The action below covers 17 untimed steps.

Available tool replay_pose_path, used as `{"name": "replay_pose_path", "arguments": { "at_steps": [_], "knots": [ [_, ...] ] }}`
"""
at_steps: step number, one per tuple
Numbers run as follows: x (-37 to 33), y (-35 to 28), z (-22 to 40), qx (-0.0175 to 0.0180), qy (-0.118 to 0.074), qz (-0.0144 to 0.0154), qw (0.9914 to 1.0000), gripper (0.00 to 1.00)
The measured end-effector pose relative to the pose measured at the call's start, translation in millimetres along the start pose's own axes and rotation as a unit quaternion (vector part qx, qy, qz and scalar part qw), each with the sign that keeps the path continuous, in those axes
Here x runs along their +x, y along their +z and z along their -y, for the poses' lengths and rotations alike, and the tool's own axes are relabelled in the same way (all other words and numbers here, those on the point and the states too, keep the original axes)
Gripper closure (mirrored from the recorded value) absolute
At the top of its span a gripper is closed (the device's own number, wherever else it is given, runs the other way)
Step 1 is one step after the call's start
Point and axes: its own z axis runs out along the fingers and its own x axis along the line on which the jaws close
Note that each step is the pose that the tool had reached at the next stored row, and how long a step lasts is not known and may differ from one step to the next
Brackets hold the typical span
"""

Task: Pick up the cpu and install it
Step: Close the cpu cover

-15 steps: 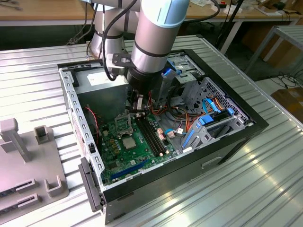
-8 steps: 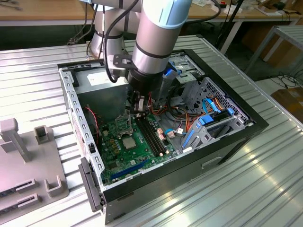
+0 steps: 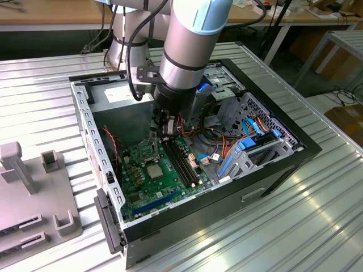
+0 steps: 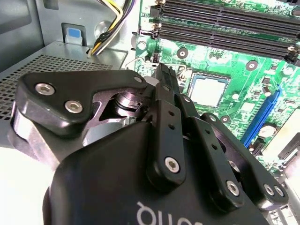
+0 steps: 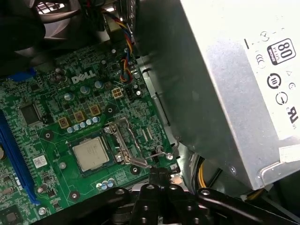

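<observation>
Taking the motherboard (image 5: 61, 117) as my landmark, the cpu (image 5: 90, 154) already lies flat in its socket near the board's middle, silver top up. Beside it the load frame (image 5: 123, 138) stands hinged open. My gripper (image 5: 158, 172) hangs just past that frame's lever, fingers pressed together, gripping nothing that I can see.

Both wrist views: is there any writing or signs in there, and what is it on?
motherboard: white maker's lettering, a brand mark, not quoted here.
power supply: a label with a rating badge and round certification signs; its fine print is too small to read.
gripper: white lettering on its black body in the second wrist view, cut off at the edge.
cpu: no readable marking on its metal top.
</observation>
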Motion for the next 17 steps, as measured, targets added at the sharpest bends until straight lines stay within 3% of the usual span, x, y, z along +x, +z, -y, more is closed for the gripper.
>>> {"name": "replay_pose_path", "arguments": {
  "at_steps": [17],
  "knots": [
    [9.3, -3.1, 3.7, -0.0013, -0.022, -0.0009, 0.99975, 0.89]
  ]
}}
